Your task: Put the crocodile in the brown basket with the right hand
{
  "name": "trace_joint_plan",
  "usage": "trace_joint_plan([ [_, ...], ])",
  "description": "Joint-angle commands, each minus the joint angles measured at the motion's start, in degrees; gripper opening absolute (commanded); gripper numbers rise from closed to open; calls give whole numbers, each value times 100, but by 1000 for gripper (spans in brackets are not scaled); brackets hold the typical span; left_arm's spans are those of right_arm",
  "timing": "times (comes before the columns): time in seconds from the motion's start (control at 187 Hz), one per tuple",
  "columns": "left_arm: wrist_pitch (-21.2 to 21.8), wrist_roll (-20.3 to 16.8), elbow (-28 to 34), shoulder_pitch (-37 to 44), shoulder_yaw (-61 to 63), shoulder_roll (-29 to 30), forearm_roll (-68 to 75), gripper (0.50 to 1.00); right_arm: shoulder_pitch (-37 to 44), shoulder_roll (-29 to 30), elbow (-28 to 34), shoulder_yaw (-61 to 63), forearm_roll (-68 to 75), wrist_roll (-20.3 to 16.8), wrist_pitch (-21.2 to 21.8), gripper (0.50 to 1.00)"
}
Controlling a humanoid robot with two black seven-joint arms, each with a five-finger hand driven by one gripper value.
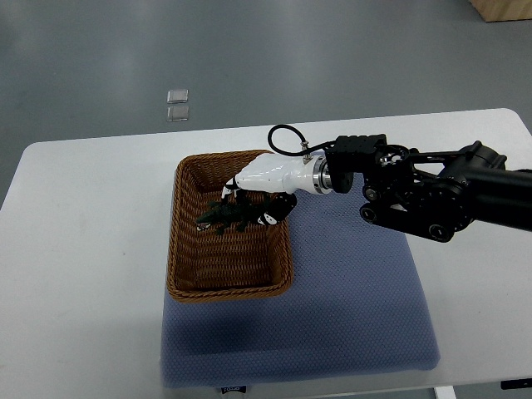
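Note:
A dark green toy crocodile point(223, 216) hangs over the inside of the brown wicker basket point(187, 266), near its upper middle. My right hand point(258, 199), white with black fingers, reaches in from the right over the basket's far right corner. Its fingers are curled around the crocodile's rear end. Whether the toy touches the basket floor I cannot tell. The black right arm point(432, 195) stretches in from the right edge. No left arm shows.
The basket stands on the left part of a blue mat point(357, 307) lying on a white table point(83, 249). Two small clear squares point(177, 105) lie on the grey floor beyond the table. A wooden corner point(503, 8) shows at top right.

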Motion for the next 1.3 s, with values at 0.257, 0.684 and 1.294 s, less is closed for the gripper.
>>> trace_joint_plan([
  [0.257, -1, 0, 0, -3, 0, 0, 0, 1000, -121, 253, -6, -9, -88, -4, 0, 500],
  [0.684, -1, 0, 0, -3, 0, 0, 0, 1000, -218, 297, -137, -70, -141, -4, -44, 625],
  [1.294, -1, 0, 0, -3, 0, 0, 0, 1000, -165, -46, 29, 404, 61, 57, -70, 899],
])
